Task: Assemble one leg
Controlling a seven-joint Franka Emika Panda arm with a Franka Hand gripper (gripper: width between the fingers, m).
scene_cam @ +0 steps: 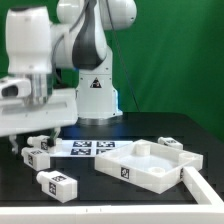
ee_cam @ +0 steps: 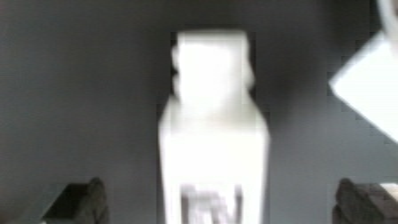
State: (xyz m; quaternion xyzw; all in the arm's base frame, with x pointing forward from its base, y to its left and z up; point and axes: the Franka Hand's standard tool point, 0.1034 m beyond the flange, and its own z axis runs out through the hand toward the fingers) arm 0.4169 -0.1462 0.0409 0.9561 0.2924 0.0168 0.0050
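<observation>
A white square leg (ee_cam: 215, 120) with a tag near its end lies lengthwise between my gripper's (ee_cam: 224, 203) two dark fingertips (ee_cam: 75, 203), blurred. The jaws stand wide apart with a gap on each side of the leg, so the gripper is open. In the exterior view the gripper (scene_cam: 33, 133) hangs low over the table at the left, just above that leg (scene_cam: 40, 142). Two more tagged legs lie close by, one beside it (scene_cam: 38, 156) and one nearer the front (scene_cam: 56, 185).
The marker board (scene_cam: 90, 147) lies in the middle of the black table. The large flat white panel with raised rim (scene_cam: 150, 166) sits at the exterior view's right. A white rail (scene_cam: 192, 190) runs along the front right. A blurred white shape (ee_cam: 366, 95) shows in the wrist view.
</observation>
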